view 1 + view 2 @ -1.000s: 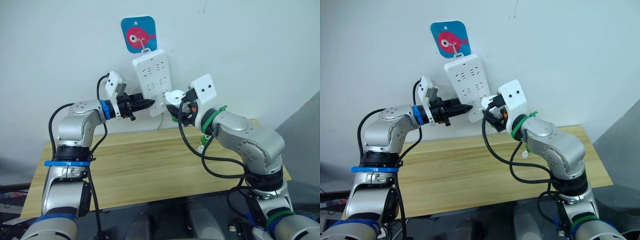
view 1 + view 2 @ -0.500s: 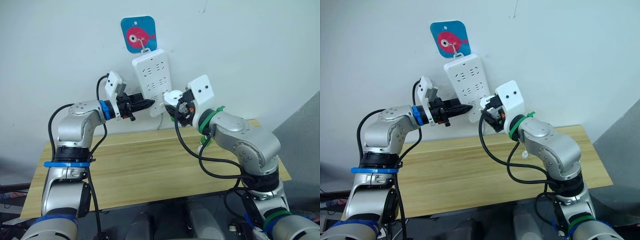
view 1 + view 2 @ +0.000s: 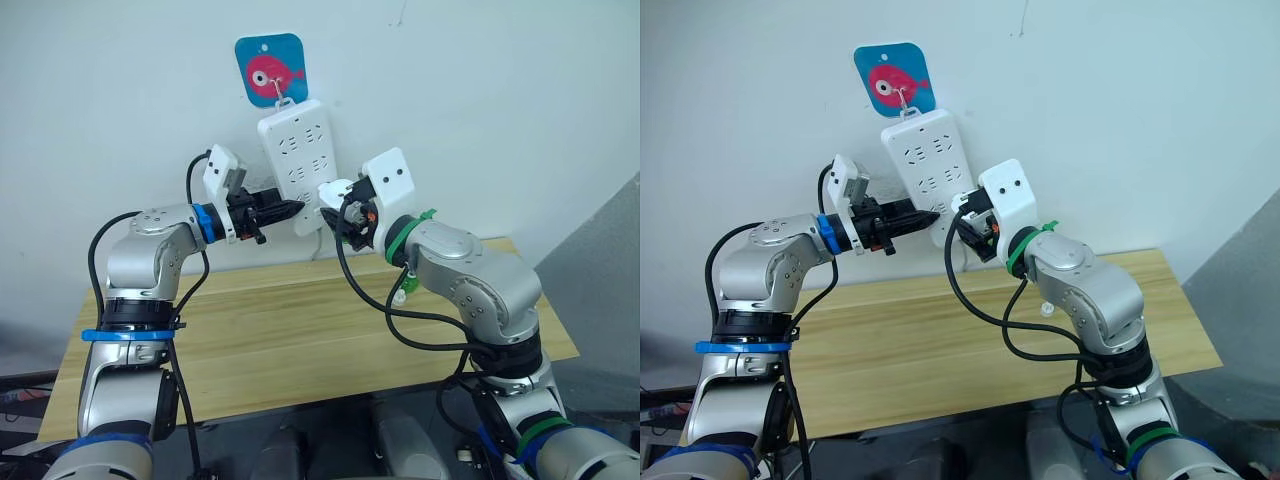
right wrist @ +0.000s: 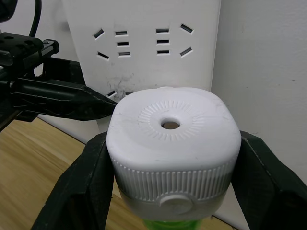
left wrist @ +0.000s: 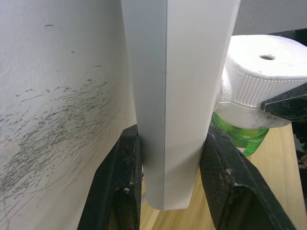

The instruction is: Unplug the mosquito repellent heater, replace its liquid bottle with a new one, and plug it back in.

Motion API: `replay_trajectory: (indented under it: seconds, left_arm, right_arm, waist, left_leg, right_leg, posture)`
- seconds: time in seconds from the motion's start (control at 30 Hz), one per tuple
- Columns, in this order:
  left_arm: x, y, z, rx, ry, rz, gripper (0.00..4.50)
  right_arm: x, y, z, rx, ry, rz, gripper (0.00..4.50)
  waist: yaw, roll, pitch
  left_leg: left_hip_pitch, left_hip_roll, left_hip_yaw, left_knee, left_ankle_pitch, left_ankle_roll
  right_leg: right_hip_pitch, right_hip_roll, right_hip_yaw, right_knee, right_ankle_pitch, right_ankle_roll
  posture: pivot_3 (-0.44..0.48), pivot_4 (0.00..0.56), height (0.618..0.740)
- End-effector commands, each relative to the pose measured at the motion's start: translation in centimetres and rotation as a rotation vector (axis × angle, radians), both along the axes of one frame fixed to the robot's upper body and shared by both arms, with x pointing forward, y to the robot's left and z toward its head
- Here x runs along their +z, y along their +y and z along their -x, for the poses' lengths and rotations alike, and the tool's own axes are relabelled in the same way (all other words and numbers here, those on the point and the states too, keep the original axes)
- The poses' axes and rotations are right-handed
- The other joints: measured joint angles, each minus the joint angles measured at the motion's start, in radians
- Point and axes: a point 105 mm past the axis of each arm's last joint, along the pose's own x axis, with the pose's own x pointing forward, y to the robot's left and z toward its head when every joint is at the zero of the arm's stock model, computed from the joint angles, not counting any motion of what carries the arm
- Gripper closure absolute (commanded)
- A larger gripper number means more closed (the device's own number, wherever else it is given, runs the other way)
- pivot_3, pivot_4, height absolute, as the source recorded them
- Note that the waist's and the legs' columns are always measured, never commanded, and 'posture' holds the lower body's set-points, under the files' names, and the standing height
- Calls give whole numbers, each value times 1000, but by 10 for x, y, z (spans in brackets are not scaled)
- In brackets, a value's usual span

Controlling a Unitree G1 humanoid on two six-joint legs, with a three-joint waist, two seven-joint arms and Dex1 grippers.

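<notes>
In the head views I see the white power strip [image 3: 296, 165] hanging tilted on the wall, in the upper middle of the frame, from a hook on a blue card with a pink fish [image 3: 270, 68]. My left gripper [image 3: 283, 208] reaches in from the left side and its two black fingers [image 5: 123, 191] are closed on the lower end of the strip, one finger on each face of it; the left wrist view shows both fingers pressed against the white body. My right gripper [image 4: 169, 182] comes from the right and is clamped on the mosquito repellent heater [image 4: 172, 146], with one finger on each side of its ribbed white body. The heater sits just right of the strip's lower part, in the centre of the frame, and its round vent hole faces the right wrist camera. Below the white body a green bottle [image 5: 238, 135] shows. The heater is right against the face of the strip, but I cannot tell if its prongs are inside a socket. Under both arms, in the lower half of the frame, is the wooden table [image 3: 290, 340].
</notes>
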Motion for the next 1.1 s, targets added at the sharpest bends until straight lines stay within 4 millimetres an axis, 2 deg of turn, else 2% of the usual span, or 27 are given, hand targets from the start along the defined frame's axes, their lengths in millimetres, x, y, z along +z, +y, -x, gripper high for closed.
replay_trajectory:
  seconds: [0.03,0.37,0.57,0.63,0.73,0.9,1.1]
  left_arm:
    - [-1,-31,20,-180,-4,7,3210]
    - [-6,-32,24,-186,3,13,3210]
    - [-8,-24,18,-137,-8,5,3210]
    - [-10,-20,14,-110,-23,-6,3210]
    - [-11,-14,8,-71,-47,-27,3210]
    - [-11,-6,-2,-13,-79,-46,3210]
    - [-12,1,-9,33,-111,-59,3210]
  right_arm:
    - [11,6,-5,2,-41,-20,1511]
    - [9,10,-14,26,-22,-41,1511]
    - [8,11,-11,41,-24,-44,1511]
    - [8,9,-12,29,-33,-42,780]
    - [8,7,-11,13,-36,-32,0]
    - [8,0,-1,11,-44,-6,0]
    - [6,-21,20,19,-39,24,0]
  waist:
    - [-3,0,-2]
    - [-11,0,-7]
    - [-11,0,-7]
    - [-11,0,-7]
    - [-3,0,-8]
    - [-2,0,-8]
    - [-2,0,-8]
  left_leg:
    - [0,0,0,0,0,0]
    - [2,0,1,0,0,0]
    - [2,0,1,0,0,0]
    - [2,0,1,0,0,0]
    - [0,0,-1,0,0,0]
    - [-2,-3,-1,-2,2,-3]
    - [-2,-8,-1,-2,0,0]
  right_leg:
    - [0,0,0,0,0,0]
    - [0,0,0,1,0,0]
    - [1,0,0,1,0,0]
    - [0,0,0,1,0,0]
    - [0,0,-1,0,0,0]
    - [-1,-4,-1,-2,0,0]
    - [-1,-8,0,-2,0,0]
  posture:
    - [-219,150,730]
    - [-209,146,730]
    - [-202,145,730]
    - [-202,145,730]
    - [-207,140,730]
    - [-207,140,730]
    - [-207,139,730]
